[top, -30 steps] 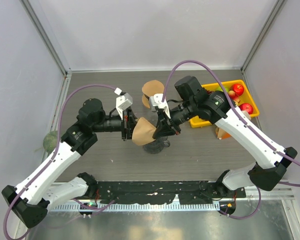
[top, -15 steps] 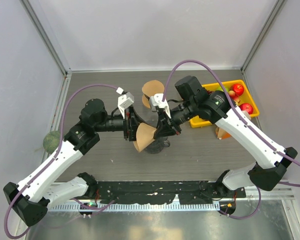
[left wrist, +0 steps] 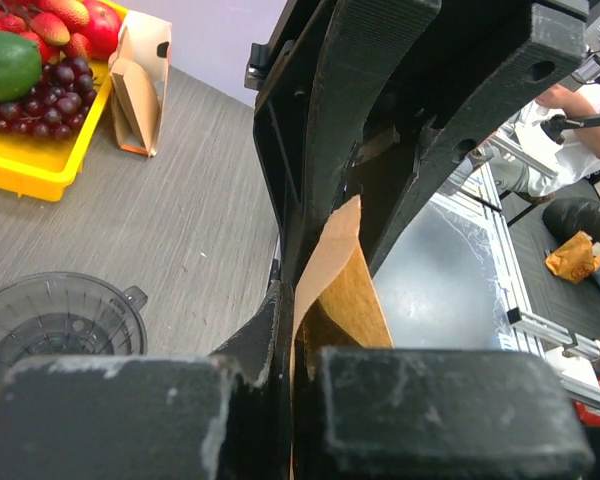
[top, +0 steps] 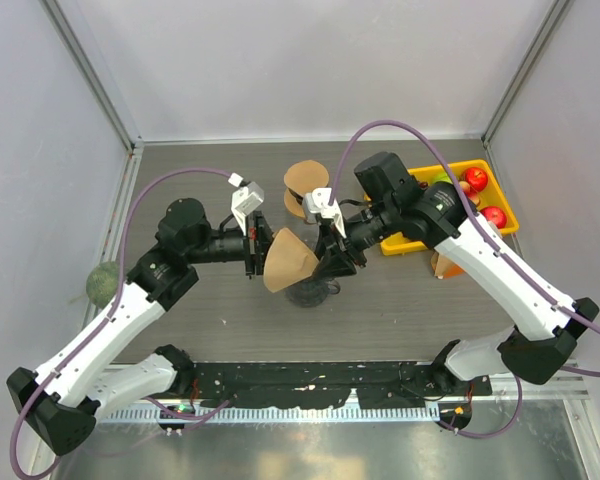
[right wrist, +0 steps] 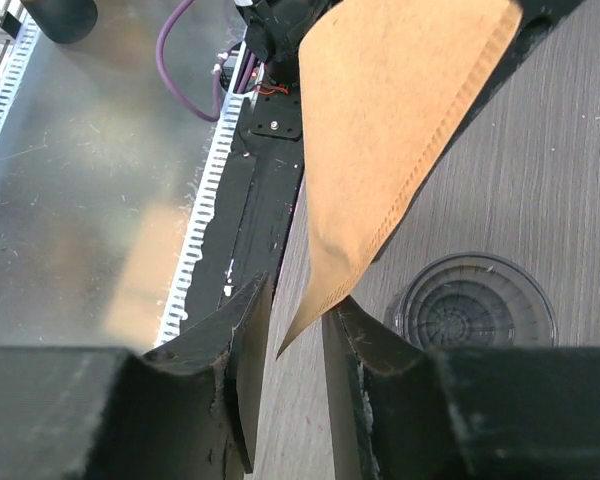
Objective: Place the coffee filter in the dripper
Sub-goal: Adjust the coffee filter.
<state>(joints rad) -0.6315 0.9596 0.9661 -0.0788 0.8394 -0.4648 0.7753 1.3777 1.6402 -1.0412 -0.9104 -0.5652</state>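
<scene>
My left gripper (top: 256,255) is shut on the edge of a brown paper coffee filter (top: 286,262) and holds it in the air above the clear dripper (top: 310,292). In the left wrist view the filter (left wrist: 342,290) is pinched in my left gripper (left wrist: 295,350), and the dripper (left wrist: 60,322) stands on the table at the lower left. My right gripper (top: 330,262) is at the filter's other side. In the right wrist view its jaws (right wrist: 295,340) stand apart around the filter's pointed tip (right wrist: 390,130), which touches one finger. The dripper (right wrist: 475,305) lies below.
A yellow tray (top: 395,243) of fruit stands at the right, also in the left wrist view (left wrist: 25,175). A small brown paper bag (top: 442,265) stands beside it. A brown stand is behind the grippers. A green ball (top: 102,282) is at the left wall.
The filter dipped towards the dripper half a second ago and has now swung back up a little. My right gripper has shifted slightly right and its jaws stand around the filter's tip.
</scene>
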